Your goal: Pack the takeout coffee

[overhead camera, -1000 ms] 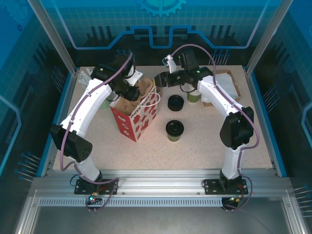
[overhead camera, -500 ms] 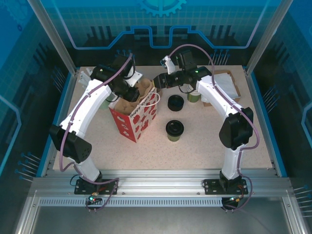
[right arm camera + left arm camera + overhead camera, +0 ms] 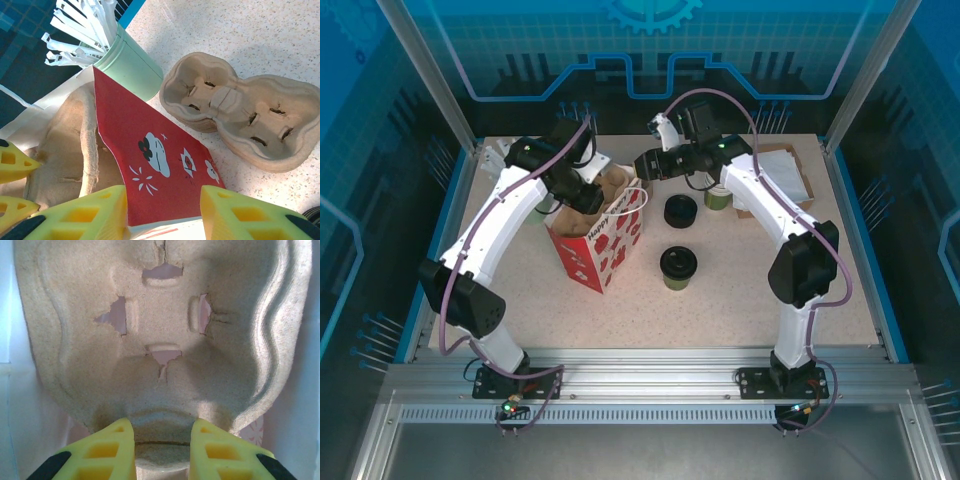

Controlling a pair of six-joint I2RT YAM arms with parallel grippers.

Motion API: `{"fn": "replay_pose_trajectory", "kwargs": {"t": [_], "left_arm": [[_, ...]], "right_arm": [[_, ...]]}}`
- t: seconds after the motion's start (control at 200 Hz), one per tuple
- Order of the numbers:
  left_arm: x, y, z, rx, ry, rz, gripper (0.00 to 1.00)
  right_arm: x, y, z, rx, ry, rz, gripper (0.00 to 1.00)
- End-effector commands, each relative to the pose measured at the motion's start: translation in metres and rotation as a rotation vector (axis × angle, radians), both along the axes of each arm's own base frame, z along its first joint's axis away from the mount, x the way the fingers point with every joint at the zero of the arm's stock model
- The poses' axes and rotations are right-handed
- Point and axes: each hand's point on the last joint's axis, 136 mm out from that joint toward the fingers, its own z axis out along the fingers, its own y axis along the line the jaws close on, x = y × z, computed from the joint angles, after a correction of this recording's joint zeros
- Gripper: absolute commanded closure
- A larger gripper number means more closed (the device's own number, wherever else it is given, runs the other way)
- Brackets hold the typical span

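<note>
Takeout coffee (image 3: 678, 264) upright on the tabletop (image 3: 740, 290), lid on, just right of the red bag (image 3: 600, 235).
I see my left pincer (image 3: 162, 437) clamped on the rim of a pulp carrier (image 3: 160, 340) in the bag's mouth; my right pincer (image 3: 162, 200) has partly closed on the bag's wall.

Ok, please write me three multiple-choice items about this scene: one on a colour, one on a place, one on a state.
1. What colour is the paper bag? A) red with white prints B) plain blue C) black
2. Where is the takeout coffee? A) inside the bag B) on the table C) on a shelf
3. What does the left pincer do? A) hangs open B) grips the pulp carrier C) grips a lid
Answers: 1 A, its wall is red with white prints; 2 B, it stands on the table beside the bag; 3 B, the yellow fingers clamp the carrier's edge.
</note>
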Motion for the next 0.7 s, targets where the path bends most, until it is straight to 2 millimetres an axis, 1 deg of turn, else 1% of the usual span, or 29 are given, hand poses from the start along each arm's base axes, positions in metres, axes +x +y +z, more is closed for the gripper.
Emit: {"fn": "replay_pose_trajectory", "kwargs": {"t": [0.0,0.19,0.33,0.39,0.57,0.695], "left_arm": [[-0.0066,0.0081,-0.0016,0.024,0.017,-0.005,0.87],[-0.0013,0.0092,-0.0052,0.037,0.026,0.016,0.87],[-0.0036,0.0104,-0.0089,0.046,0.041,0.015,0.87],[-0.0047,0.0106,-0.0073,0.043,0.037,0.015,0.87],[-0.0070,0.0111,-0.0002,0.031,0.015,0.014,0.87],[-0.0083,0.0136,-0.0062,0.048,0.028,0.015,0.87]], "right_arm": [[0.0011,0.0035,-0.0043,-0.031,-0.002,0.000,0.57],[-0.0012,0.0042,-0.0004,-0.029,-0.009,0.002,0.57],[-0.0004,0.0037,0.0011,-0.031,-0.017,-0.003,0.57],[0.0004,0.0035,0.0028,-0.028,-0.020,-0.006,0.57],[0.0035,0.0040,-0.0009,-0.032,-0.013,-0.015,0.57],[0.0037,0.0037,0.0022,-0.028,-0.019,-0.019,0.57]]}}
